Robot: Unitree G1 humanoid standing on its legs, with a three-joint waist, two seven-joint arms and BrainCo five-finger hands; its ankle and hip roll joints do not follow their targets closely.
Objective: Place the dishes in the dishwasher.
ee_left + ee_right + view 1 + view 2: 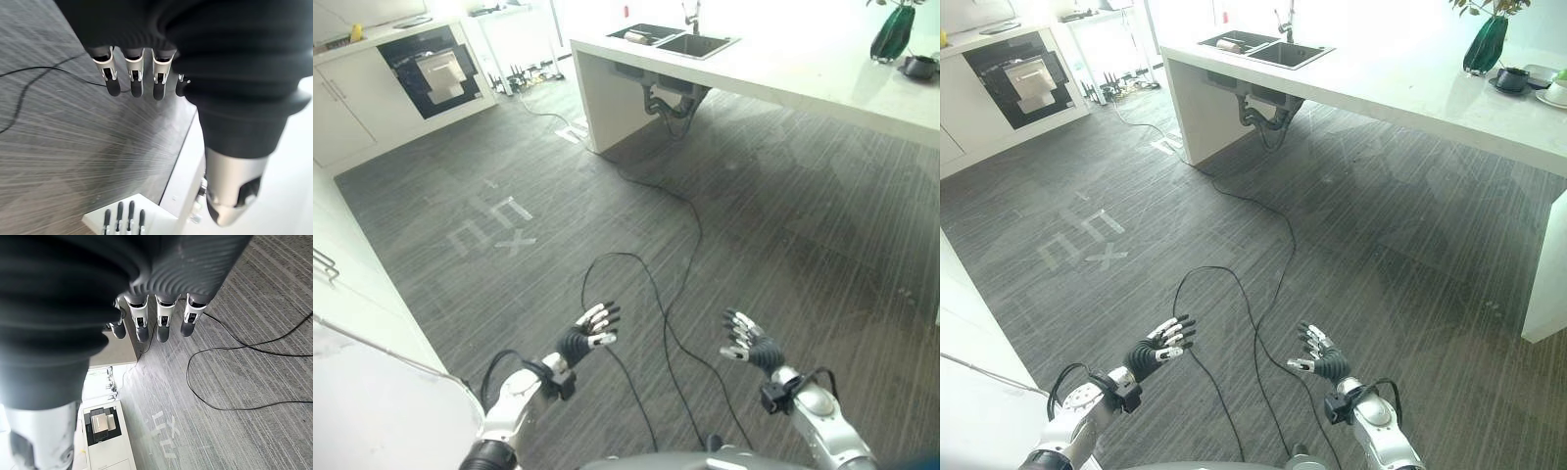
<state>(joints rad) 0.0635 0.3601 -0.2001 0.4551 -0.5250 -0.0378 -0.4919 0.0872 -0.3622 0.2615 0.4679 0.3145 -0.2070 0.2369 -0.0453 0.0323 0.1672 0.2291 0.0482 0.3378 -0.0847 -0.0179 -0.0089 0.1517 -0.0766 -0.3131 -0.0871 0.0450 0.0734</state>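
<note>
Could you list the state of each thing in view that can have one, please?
Left hand: open, fingers relaxed, empty, held over the floor.
Right hand: open, fingers relaxed, empty, held over the floor.
Built-in oven: door shut, a towel hanging on its front.
Sink: tap standing at its far edge; cannot tell if water runs.
Green vase: upright on the counter.
Dark cup: upright on a saucer.

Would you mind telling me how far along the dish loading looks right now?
Nothing looks done yet. Both the left hand and right hand hang open over the floor, holding nothing. Dishes sit on the counter beside the green vase; fetching and loading remain.
</note>
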